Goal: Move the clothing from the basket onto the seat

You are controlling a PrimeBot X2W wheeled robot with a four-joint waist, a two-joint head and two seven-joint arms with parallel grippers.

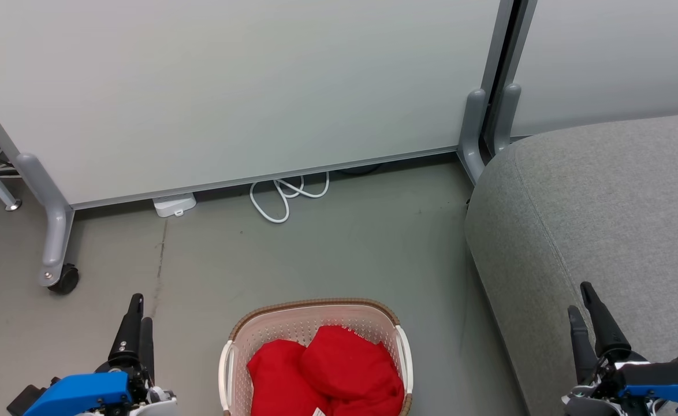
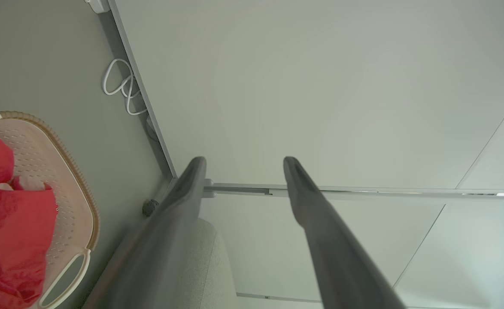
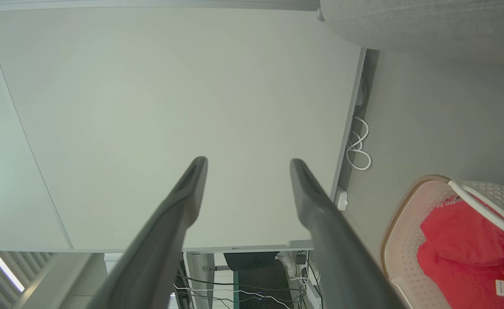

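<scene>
Indoors: smooth grey floor, pale wheeled partition panels. Cream perforated plastic basket holding bright-red fabric clothing, near grey upholstered seat. Both left gripper and right gripper: fingers apart, empty.

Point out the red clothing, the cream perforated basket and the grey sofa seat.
red clothing (image 1: 345,361), head view, top of right bundle
cream perforated basket (image 1: 287,323), head view, far inner wall
grey sofa seat (image 1: 616,190), head view, top surface

Lying side by side in the cream perforated plastic basket with brown woven-look rim, low at centre on the grey floor: two red fabric garments; to the right, apart from it, the big grey upholstered seat cushion; behind both, pale partition panels, a looped white cable at their foot.
</scene>
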